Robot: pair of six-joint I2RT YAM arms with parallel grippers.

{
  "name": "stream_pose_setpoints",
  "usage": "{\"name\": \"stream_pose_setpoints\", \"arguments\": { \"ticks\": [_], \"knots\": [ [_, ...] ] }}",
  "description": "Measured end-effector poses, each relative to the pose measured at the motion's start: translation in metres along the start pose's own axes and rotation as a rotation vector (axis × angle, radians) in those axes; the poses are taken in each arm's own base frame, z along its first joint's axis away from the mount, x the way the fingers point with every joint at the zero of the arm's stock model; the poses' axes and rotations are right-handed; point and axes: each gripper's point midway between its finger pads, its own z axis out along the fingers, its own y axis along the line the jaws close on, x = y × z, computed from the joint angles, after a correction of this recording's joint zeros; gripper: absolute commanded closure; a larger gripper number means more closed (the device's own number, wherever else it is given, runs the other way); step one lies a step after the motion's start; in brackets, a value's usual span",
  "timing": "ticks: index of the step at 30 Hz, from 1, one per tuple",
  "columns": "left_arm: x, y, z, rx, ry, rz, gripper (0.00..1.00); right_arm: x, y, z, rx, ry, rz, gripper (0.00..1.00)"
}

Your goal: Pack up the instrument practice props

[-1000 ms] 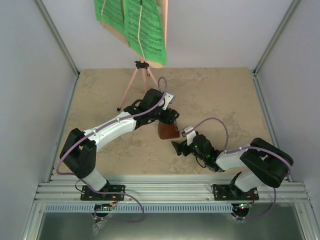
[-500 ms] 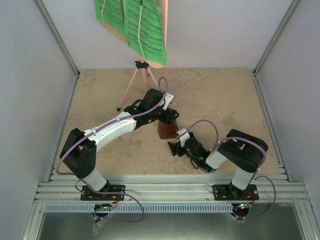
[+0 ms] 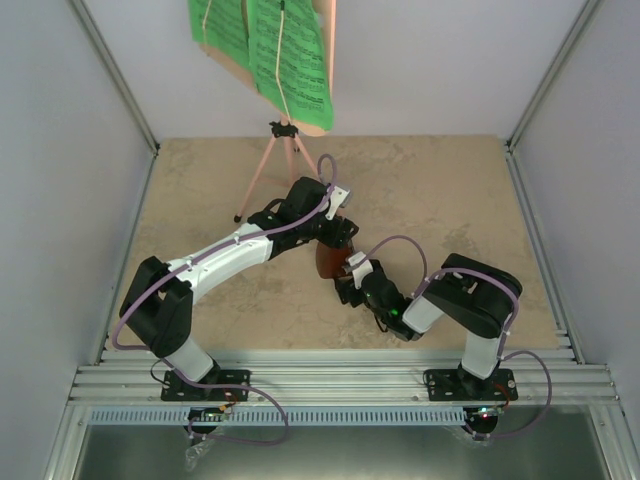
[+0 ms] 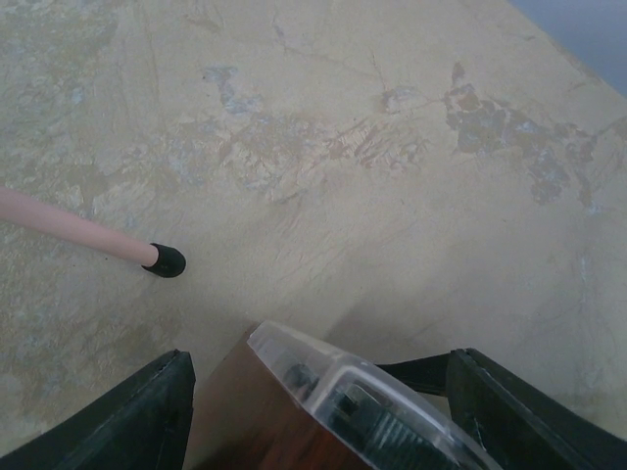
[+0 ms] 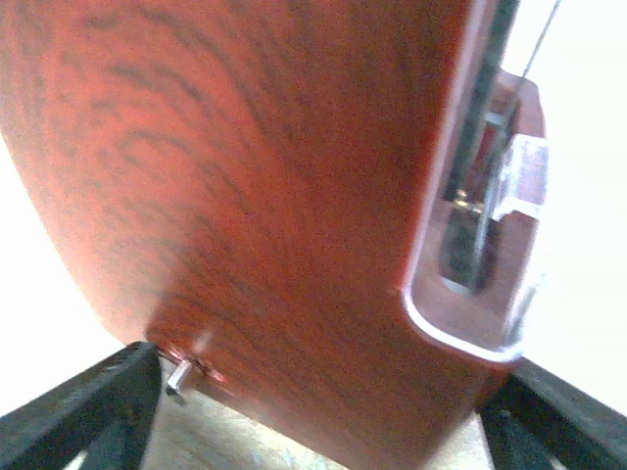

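The pink music stand (image 3: 268, 165) stands at the back on tripod legs, with green sheet-music pages (image 3: 290, 60) on its desk. One leg tip (image 4: 165, 260) shows in the left wrist view. The brown wooden metronome (image 3: 330, 263) with a clear front cover is at mid-table. My left gripper (image 3: 338, 238) is over it, and its fingers (image 4: 147, 411) sit against both sides of the metronome (image 4: 284, 416). My right gripper (image 3: 347, 287) is open, right at the metronome (image 5: 274, 196). Its fingers (image 5: 88, 411) straddle the lower end.
The beige stone-pattern tabletop (image 3: 450, 200) is walled by grey panels on the left, back and right. An aluminium rail (image 3: 340, 380) carrying both arm bases runs along the near edge. The stand's legs are just behind my left gripper.
My right arm has folded in and its gripper has moved left and forward up to the metronome. My left arm and the metronome have stayed put.
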Motion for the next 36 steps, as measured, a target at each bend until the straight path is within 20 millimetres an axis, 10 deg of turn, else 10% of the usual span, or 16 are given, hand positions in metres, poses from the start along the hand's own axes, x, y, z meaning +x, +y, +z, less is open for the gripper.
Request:
{"name": "stream_pose_setpoints", "arguments": {
  "ticks": [9, 17, 26, 32, 36],
  "knots": [
    [-0.002, 0.005, 0.000, -0.018, -0.006, -0.001, 0.30, 0.000, -0.006, -0.001, 0.035, -0.003, 0.000, 0.37],
    [-0.003, 0.005, 0.001, -0.017, -0.007, 0.001, 0.28, 0.000, -0.007, -0.005, 0.035, -0.004, 0.003, 0.07],
    [0.002, 0.001, -0.004, -0.011, 0.005, 0.000, 0.03, -0.044, -0.018, -0.055, -0.012, -0.139, 0.104, 0.08],
    [-0.023, 0.004, -0.059, -0.039, -0.152, 0.009, 0.01, -0.041, -0.042, -0.073, 0.004, -0.143, 0.235, 0.28],
    [-0.058, 0.043, -0.115, -0.157, -0.334, -0.043, 0.01, -0.044, -0.071, -0.072, 0.053, -0.132, 0.325, 0.36]
  ]
}}
